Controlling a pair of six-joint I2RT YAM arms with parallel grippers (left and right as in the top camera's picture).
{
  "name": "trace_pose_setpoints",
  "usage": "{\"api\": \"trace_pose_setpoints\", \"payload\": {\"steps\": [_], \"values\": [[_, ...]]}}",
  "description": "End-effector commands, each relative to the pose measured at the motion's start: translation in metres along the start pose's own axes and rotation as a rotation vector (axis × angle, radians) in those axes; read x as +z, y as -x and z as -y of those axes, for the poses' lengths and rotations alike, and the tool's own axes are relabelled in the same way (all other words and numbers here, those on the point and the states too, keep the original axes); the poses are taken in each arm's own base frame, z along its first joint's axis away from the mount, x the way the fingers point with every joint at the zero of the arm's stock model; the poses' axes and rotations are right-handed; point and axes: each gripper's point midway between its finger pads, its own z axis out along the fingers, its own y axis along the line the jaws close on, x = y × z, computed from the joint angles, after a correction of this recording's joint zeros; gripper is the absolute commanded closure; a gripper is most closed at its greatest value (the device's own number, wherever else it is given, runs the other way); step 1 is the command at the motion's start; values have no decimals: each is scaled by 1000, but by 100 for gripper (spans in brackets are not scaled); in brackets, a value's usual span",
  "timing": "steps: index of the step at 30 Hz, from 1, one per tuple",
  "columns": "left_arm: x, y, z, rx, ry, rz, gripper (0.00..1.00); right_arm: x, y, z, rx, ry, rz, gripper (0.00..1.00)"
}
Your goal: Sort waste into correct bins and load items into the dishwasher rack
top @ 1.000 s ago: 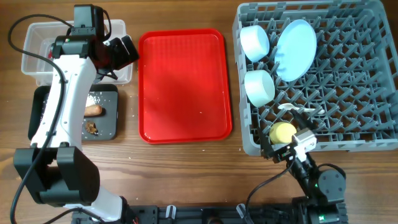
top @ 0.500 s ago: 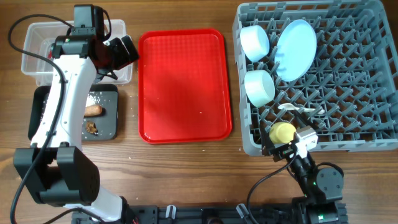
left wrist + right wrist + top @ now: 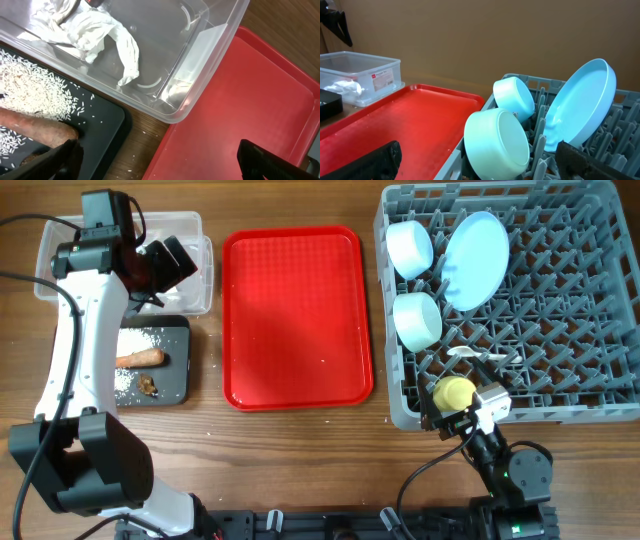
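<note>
The clear tub [image 3: 60,235] holds crumpled white paper [image 3: 92,27]; a red scrap [image 3: 92,2] shows at the top edge of the left wrist view. The black tray [image 3: 175,385] holds a sausage piece [image 3: 140,359], rice grains [image 3: 150,338] and dark crumbs [image 3: 148,385]. My left gripper [image 3: 180,260] hangs open and empty over the tub's right end; in the left wrist view [image 3: 165,165] it spans the gap between the black tray and the red tray. The grey rack [image 3: 560,350] holds two bowls [image 3: 408,248] [image 3: 417,320], the plate [image 3: 475,260], the yellow cup [image 3: 453,392] and the spoon [image 3: 475,355]. My right gripper [image 3: 445,418] is open and empty at the rack's front left corner.
The flat red serving tray [image 3: 297,315] lies between the bins and the rack and carries only a few specks. A few grains lie on the wood beside the black tray. The left arm reaches along the table's left side.
My left arm has shifted a little left, still covering the left part of the black tray; its gripper has moved a little left over the tub. The right arm has not moved.
</note>
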Motion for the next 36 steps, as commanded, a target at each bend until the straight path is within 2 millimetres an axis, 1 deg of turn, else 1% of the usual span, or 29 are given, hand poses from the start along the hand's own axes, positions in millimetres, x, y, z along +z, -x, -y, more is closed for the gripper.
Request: {"api": "trace_pose_setpoints", "payload": {"steps": [1,3,4,6,7,8,10,12,13,15,17,18,20,21,22,23,26,27,28,30,33,34,36], "values": [[4,1,-5,7,27,5,0,-1,2,2,17,-16,11,0],[4,4,2,10,-10,15,0,-1,2,2,17,-16,11,0],[4,7,11,58,-54,22,0,-1,2,2,17,-16,11,1],[0,13,41,215,-198,55,0,-1,2,2,17,-16,11,0],[-3,17,54,260,-257,79,0,-1,2,2,17,-16,11,0],[-5,20,59,266,-280,91,0,-1,2,2,17,-16,11,0],[-9,21,60,268,-288,101,0,-1,2,2,17,-16,11,0],[-31,26,62,288,-299,156,0,-1,2,2,17,-16,11,0],[-39,29,62,290,-300,178,0,-1,2,2,17,-16,11,0],[-61,36,57,281,-307,229,0,-1,2,2,17,-16,11,0],[-89,42,53,280,-311,296,0,-1,2,2,17,-16,11,0],[-108,44,52,285,-304,356,0,-1,2,2,17,-16,11,0],[-135,48,49,293,-285,506,0,-1,2,2,17,-16,11,0],[-146,45,44,291,-268,597,0,-1,2,2,17,-16,11,0],[-151,39,38,287,-261,654,0,-1,2,2,17,-16,11,0],[-154,25,30,285,-265,712,0,-1,2,2,17,-16,11,0],[-149,-19,4,298,-296,831,0,-1,2,2,17,-16,11,0],[-142,-45,-9,307,-306,866,0,-1,2,2,17,-16,11,0],[-134,-62,-19,307,-315,892,0,-1,2,2,17,-16,11,0],[-118,-91,-35,308,-328,918,0,-1,2,2,17,-16,11,0],[-92,-123,-48,321,-358,924,0,-1,2,2,17,-16,11,0],[-86,-131,-50,327,-372,928,0,-1,2,2,17,-16,11,0],[-78,-139,-55,328,-380,947,0,-1,2,2,17,-16,11,0]]}}
